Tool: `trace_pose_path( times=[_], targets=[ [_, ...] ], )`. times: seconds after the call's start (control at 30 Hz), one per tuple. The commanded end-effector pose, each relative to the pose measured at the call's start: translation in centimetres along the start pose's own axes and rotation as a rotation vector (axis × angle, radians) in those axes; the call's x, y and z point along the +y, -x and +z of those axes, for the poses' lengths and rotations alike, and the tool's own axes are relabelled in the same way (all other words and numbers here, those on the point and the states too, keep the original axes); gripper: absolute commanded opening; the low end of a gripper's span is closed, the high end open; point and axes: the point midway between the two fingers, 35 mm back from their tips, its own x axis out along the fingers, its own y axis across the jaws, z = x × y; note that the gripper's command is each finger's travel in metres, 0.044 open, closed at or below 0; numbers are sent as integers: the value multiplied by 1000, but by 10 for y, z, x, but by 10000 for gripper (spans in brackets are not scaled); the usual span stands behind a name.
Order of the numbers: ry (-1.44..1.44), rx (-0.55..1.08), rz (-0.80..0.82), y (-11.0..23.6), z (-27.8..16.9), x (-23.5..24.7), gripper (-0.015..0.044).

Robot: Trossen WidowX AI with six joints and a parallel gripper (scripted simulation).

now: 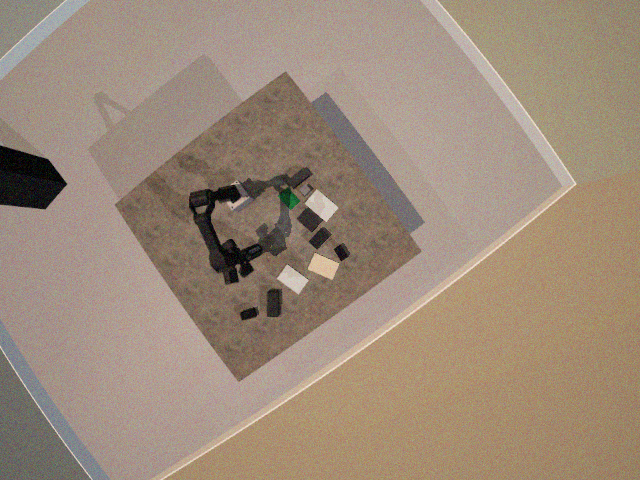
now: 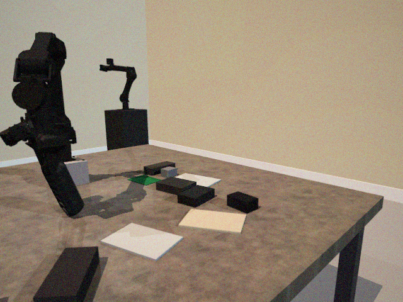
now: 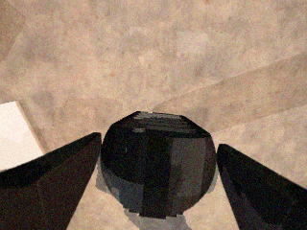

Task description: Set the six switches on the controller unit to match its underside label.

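Parts spread over my bench (image 1: pixel 258 118) (image 2: pixel 208 246), seen from above.
The controller (image 3: pixel 158 168) sits between my fingers; whether they touch it I can't tell. Out to the right in the top view, a card (image 1: pixel 321 205) (image 2: pixel 201 179) lies between a cube (image 1: pixel 306 189) (image 2: pixel 168 171) and a box (image 1: pixel 310 219) (image 2: pixel 175 185). Lower down, another card (image 1: pixel 323 266) (image 2: pixel 213 221) has a third (image 1: pixel 292 279) (image 2: pixel 141 241) to its left, with a long block (image 1: pixel 273 303) (image 2: pixel 66 273) below that.

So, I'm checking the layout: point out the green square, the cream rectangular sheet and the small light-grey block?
green square (image 1: pixel 288 198) (image 2: pixel 144 179): top, exterior; middle
cream sheet (image 1: pixel 323 266) (image 2: pixel 213 221): top, exterior; upper face
light-grey block (image 1: pixel 306 189) (image 2: pixel 167 172): top, exterior; body
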Motion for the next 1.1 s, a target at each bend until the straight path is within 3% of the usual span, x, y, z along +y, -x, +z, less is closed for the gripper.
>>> trace_pose_path(
  times=[0.0,1.07],
  targets=[
    [4,-4,-17,-8,3,-1,337],
    [4,-22,-17,-17,26,-1,338]
  ],
)
